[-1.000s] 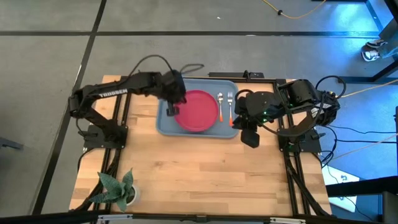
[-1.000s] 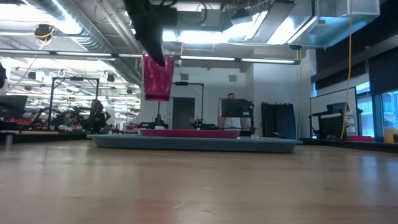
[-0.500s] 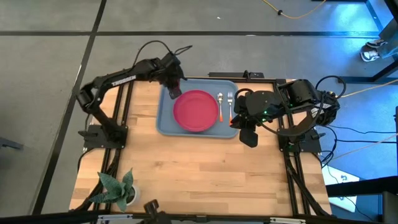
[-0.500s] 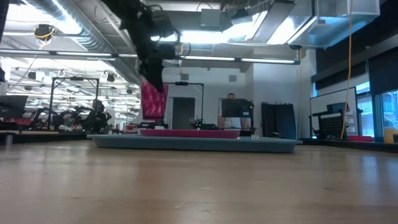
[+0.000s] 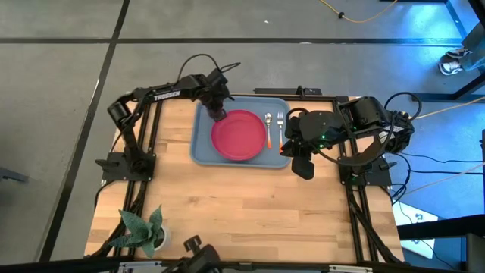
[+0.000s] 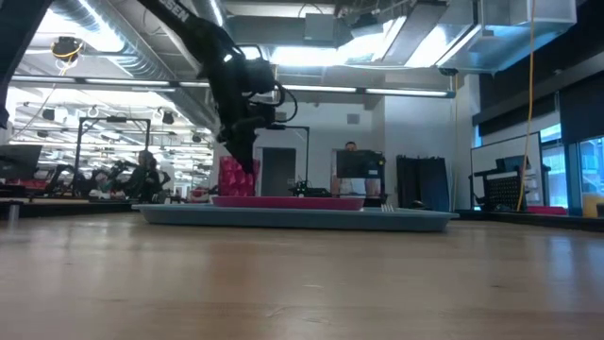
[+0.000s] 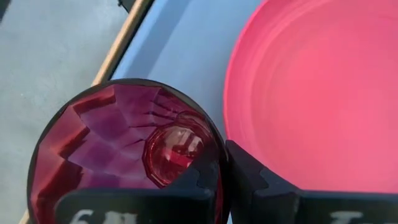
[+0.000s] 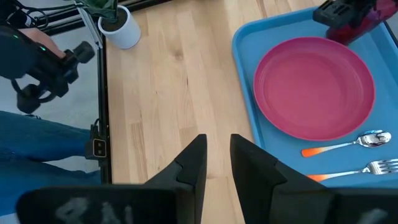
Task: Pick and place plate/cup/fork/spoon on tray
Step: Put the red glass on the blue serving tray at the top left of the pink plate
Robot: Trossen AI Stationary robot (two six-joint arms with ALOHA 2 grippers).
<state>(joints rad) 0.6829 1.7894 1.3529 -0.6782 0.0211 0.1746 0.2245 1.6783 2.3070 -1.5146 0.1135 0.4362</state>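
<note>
My left gripper (image 5: 217, 105) is shut on the small dark-red cup (image 7: 124, 155), low over the far left corner of the light-blue tray (image 5: 200, 149). In the low view the cup (image 6: 236, 177) stands upright just above the tray's rim (image 6: 283, 217). I cannot tell whether its base touches the tray. The pinkish-red plate (image 5: 239, 135) lies flat in the tray's middle. The spoon (image 5: 268, 129) and the fork (image 5: 280, 127) lie to its right, heads toward the far edge. My right gripper (image 5: 303, 168) hangs empty over the table, right of the tray, with a narrow gap between its fingers. My left gripper pinches the cup's wall at the rim (image 7: 216, 163). One finger (image 7: 143, 202) is inside the cup and one (image 7: 261, 186) is outside, on the side facing the plate. The fingers come from above, pointing down. The cup stays upright, mouth up, below the fingers.
A white pot with a green plant (image 5: 148, 233) stands at the table's near left corner. Bare wood lies between the tray and the near edge. A person's hand with a dark device shows beyond the table in the right wrist view (image 8: 50, 68).
My left gripper has carried the cup from over the tray's left part toward the far edge and down, so that the cup has sunk from well above the tray to just over its far left corner. The cup has stayed upright in the shut fingers.
</note>
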